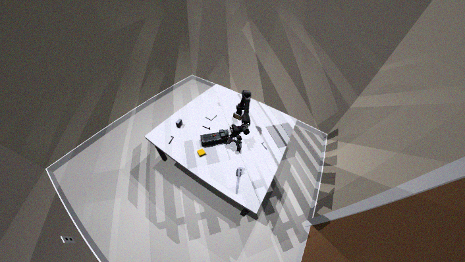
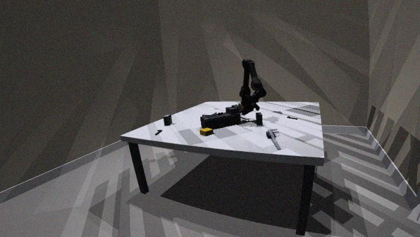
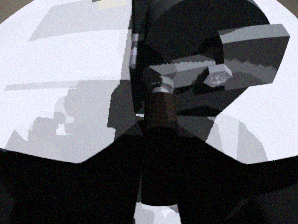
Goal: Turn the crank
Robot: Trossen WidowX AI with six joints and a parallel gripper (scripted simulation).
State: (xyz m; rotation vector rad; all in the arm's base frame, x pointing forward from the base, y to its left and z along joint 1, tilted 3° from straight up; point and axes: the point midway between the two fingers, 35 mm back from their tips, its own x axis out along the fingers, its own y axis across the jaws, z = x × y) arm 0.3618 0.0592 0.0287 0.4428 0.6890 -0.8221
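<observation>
The dark machine [image 1: 207,140] [image 2: 220,121] lies on the table, with a grey housing at its crank end. A small red spot, seemingly the pointer [image 1: 214,135], shows on its top; whether it is level with the brass marks is too small to tell. In the wrist view the grey crank arm [image 3: 187,68] runs from a pale hub bolt [image 3: 218,76] to the dark brown handle [image 3: 161,107]. My gripper [image 3: 155,127] [image 1: 232,132] [image 2: 244,112] is shut on the handle. Its fingers hide the handle's lower part.
A yellow block [image 1: 201,153] [image 2: 206,131] lies beside the machine. A dark upright block [image 1: 239,147] [image 2: 259,119] stands near the crank end. A grey tool [image 1: 237,182] [image 2: 273,139] lies farther toward the front. A grey block [image 1: 178,123] [image 2: 167,119] stands at the left.
</observation>
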